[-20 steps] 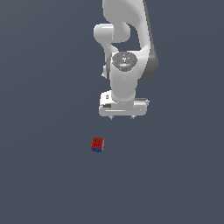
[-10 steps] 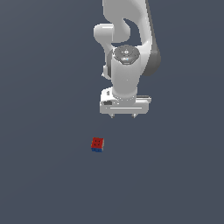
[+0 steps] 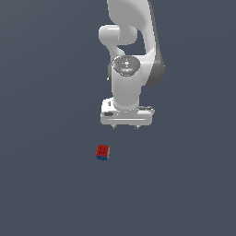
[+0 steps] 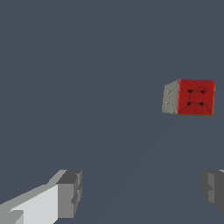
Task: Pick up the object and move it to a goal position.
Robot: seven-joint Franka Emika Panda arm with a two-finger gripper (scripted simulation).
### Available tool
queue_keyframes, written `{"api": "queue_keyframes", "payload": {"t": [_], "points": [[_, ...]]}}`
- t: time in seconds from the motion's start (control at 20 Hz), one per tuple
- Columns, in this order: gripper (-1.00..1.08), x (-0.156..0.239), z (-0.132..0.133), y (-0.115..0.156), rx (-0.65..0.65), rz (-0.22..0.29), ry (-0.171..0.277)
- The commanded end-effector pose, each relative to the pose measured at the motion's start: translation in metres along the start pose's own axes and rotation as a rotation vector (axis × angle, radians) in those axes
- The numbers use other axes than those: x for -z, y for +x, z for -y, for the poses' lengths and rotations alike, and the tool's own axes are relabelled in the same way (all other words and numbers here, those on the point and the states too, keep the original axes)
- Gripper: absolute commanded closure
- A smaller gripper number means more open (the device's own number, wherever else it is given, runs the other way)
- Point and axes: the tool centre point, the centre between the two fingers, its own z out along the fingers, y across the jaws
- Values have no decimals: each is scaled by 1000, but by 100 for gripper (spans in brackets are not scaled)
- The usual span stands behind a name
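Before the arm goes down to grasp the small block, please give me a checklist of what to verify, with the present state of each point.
1. Gripper open: ok, fingers stand wide apart.
2. Gripper empty: ok, nothing between the fingers.
3. Block visible and unobstructed: ok, it lies alone on the floor.
4. Block centred between the fingers: not ok, in the wrist view it sits off the gap's middle, toward one finger.
5. Gripper above block: not ok, in the exterior view it hangs apart from it.
6. Goal position visible: cannot tell, no marker shows.
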Motion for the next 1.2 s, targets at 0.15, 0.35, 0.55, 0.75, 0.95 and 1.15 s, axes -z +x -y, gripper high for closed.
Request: {"api": "queue_keyframes", "payload": {"t": [0.15,0.35,0.55,0.75,0.95,1.15], "points": [[-92,-20,-27,22,-23,-8,-9],[-92,-40,-55,41,-45,-16,-19],[-92,-58,-80,55,-62,-23,-30],[-92,-72,-97,63,-73,-27,-37],[-92,-79,-107,67,-79,-29,-42],[-92,-80,-109,67,-80,-28,-42]]}}
